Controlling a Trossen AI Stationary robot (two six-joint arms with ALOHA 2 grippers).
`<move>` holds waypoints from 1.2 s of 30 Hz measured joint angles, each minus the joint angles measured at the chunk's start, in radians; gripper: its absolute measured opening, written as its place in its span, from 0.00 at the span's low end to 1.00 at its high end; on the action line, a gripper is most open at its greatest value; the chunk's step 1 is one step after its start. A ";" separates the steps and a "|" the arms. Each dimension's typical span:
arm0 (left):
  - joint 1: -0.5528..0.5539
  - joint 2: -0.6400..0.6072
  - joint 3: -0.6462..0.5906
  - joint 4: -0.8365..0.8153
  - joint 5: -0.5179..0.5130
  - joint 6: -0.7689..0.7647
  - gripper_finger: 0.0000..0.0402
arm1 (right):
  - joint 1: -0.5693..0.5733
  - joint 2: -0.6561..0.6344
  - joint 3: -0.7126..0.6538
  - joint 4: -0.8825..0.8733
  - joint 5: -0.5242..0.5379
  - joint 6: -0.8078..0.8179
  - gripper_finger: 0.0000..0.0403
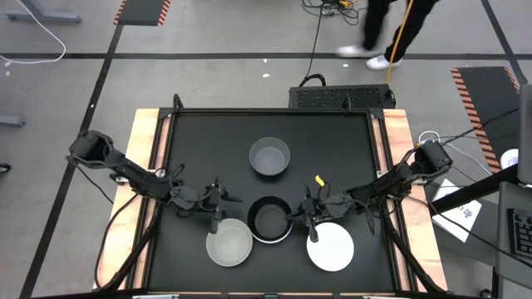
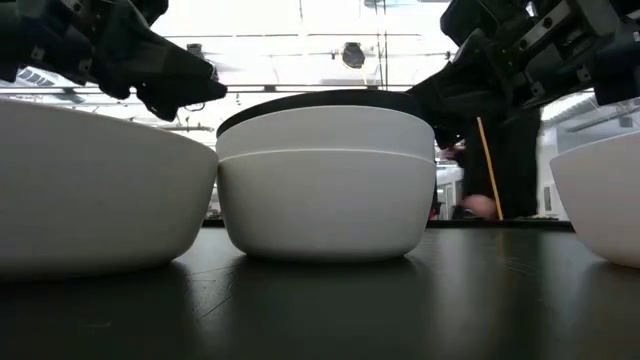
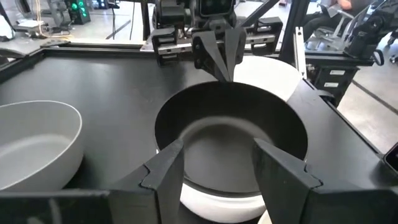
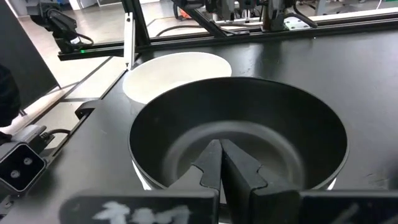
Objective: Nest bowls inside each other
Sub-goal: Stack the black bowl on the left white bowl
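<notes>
The black bowl (image 3: 230, 140), already nested in a white bowl (image 2: 325, 205), sits mid-counter. Left of it the left hand (image 1: 218, 204) hovers open; right of it the right hand (image 1: 309, 218) is closed, empty. Bowls look light, rigid, slick; pinch a rim.

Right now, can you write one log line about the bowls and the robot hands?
black bowl nested in white bowl | left gripper open beside it | right gripper shut at rim | grey bowl apart
</notes>
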 joint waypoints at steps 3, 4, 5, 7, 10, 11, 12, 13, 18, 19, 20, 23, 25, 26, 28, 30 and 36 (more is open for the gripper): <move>0.000 0.047 0.000 0.049 0.000 -0.015 0.46 | 0.000 0.000 0.000 -0.002 0.000 0.000 0.00; 0.000 0.064 0.000 0.061 0.000 -0.016 0.46 | 0.000 0.000 0.000 -0.001 0.000 0.000 0.00; 0.000 0.079 0.000 0.072 0.001 -0.018 0.46 | 0.000 0.000 0.000 -0.001 0.000 0.000 0.00; 0.000 0.108 0.000 0.110 0.013 -0.027 0.46 | 0.000 0.000 -0.007 0.001 0.000 0.001 0.00; 0.000 0.154 0.000 0.153 0.026 -0.034 0.46 | 0.000 0.000 -0.022 0.015 0.000 0.008 0.00; 0.000 0.166 0.000 0.166 0.026 -0.036 0.46 | 0.000 0.000 -0.026 0.027 0.000 0.010 0.00; 0.000 0.177 0.000 0.177 0.027 -0.041 0.46 | 0.000 0.000 -0.029 0.032 0.000 0.014 0.00; 0.000 0.189 0.000 0.192 0.027 -0.046 0.46 | 0.000 0.000 -0.031 0.033 0.000 0.016 0.00; 0.001 0.237 0.008 0.228 0.040 -0.049 0.46 | 0.000 0.000 -0.032 0.037 0.000 0.017 0.00; 0.001 0.243 0.013 0.229 0.046 -0.049 0.46 | 0.000 0.000 -0.032 0.038 0.000 0.017 0.00; 0.001 0.250 0.017 0.232 0.051 -0.049 0.46 | 0.000 0.000 -0.032 0.038 0.000 0.016 0.00; 0.001 0.281 0.031 0.230 0.053 -0.050 0.46 | 0.000 0.000 -0.032 0.038 0.000 0.015 0.00; 0.001 0.299 0.040 0.230 0.054 -0.052 0.46 | 0.000 0.000 -0.032 0.038 0.000 0.015 0.00; 0.003 0.309 0.046 0.232 0.054 -0.052 0.46 | 0.000 0.000 -0.032 0.038 0.000 0.015 0.00; 0.003 0.321 0.051 0.232 0.054 -0.053 0.46 | 0.000 0.000 -0.032 0.038 0.000 0.015 0.00; 0.003 0.327 0.054 0.232 0.055 -0.052 0.46 | 0.000 0.000 -0.032 0.038 -0.001 0.016 0.00; 0.003 0.328 0.054 0.232 0.055 -0.053 0.46 | 0.000 0.000 -0.032 0.029 -0.001 0.025 0.00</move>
